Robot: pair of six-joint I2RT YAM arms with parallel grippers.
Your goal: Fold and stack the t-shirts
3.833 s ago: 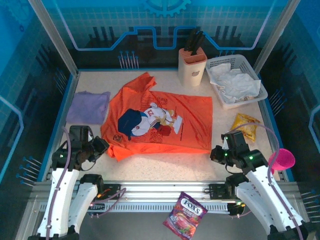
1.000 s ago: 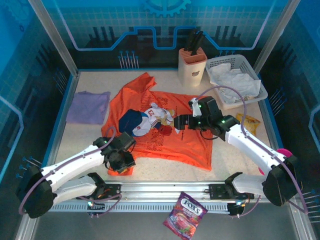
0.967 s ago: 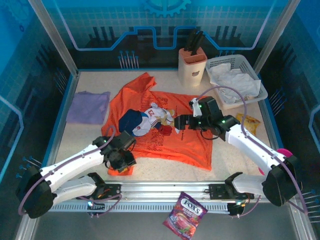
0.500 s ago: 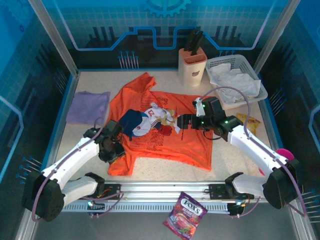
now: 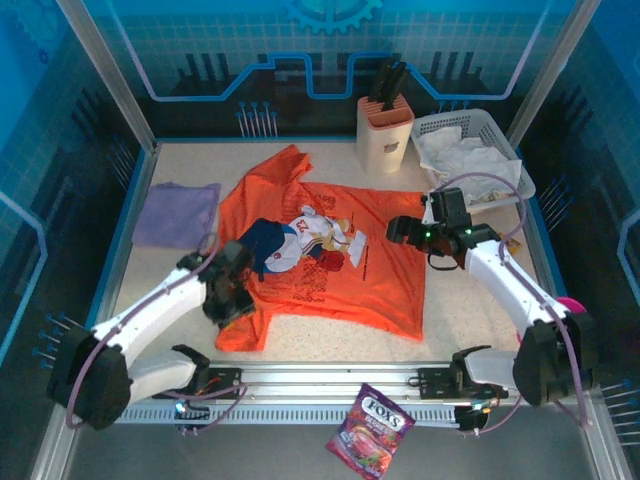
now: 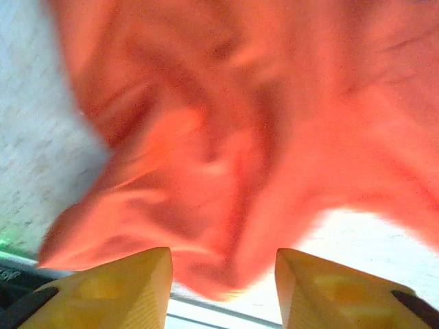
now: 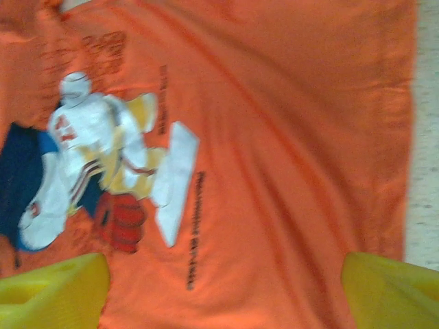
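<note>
We see the left end effector (image 6: 223, 266) partly open beside the orange t-shirt (image 5: 385, 270), the right end effector (image 7: 223, 267) wide open above it, both empty.

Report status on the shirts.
Left hand open over the orange t-shirt, near-left corner. Right hand open above its right side. Orange one unfolded; lavender t-shirt at far left. Yellow snack bag lies apart, right.

Beyond the right gripper's (image 5: 393, 229) fingers stands a beige knife block (image 5: 385, 130), with a white basket (image 5: 487, 205) of crumpled white cloth (image 5: 465, 160) just beside it. Right of those fingers lies a yellow snack bag (image 5: 495, 247). A pink cup (image 5: 568, 312) and a purple candy packet (image 5: 370, 432) sit nearer me.
</note>
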